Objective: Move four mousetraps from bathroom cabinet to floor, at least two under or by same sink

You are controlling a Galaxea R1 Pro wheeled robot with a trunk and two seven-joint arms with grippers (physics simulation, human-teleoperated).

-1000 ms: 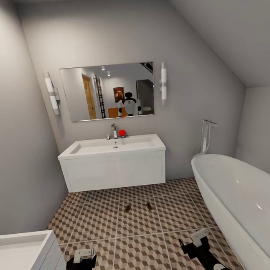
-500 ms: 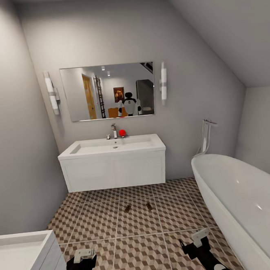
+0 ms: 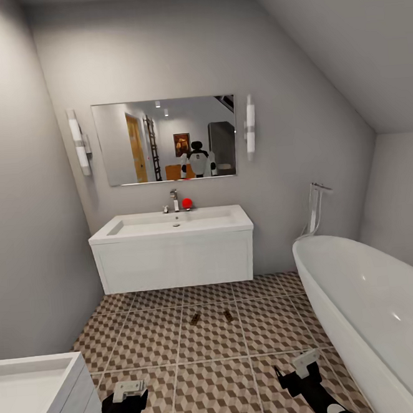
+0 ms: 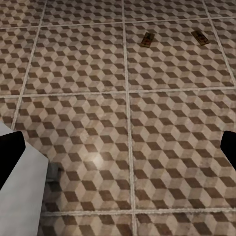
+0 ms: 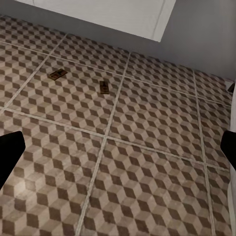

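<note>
Nothing moved since 1 s ago. 2 mousetraps (image 3: 195, 319) (image 3: 228, 315) on bathroom floor (image 3: 216, 393), mid tile row by sink (image 3: 170, 224). Left gripper (image 3: 129, 388), right gripper (image 3: 306, 362) both released, empty. 2 more to fetch, I guess.

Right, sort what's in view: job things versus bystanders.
Job:
- two mousetraps on the tiles: left mousetrap, right mousetrap
- bathroom floor
- sink

Bystanders:
- bathtub
- mirror
- red ball by the tap

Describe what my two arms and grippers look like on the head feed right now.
Both arms are glossy black with rounded segments. The left gripper and right gripper end in pale grey, boxy, angular finger blocks on black wrists. A small white patch shows on the left arm near the frame's bottom edge. In the wrist views, the fingertips appear as plain black shapes. No cables or markings are visible.
</note>
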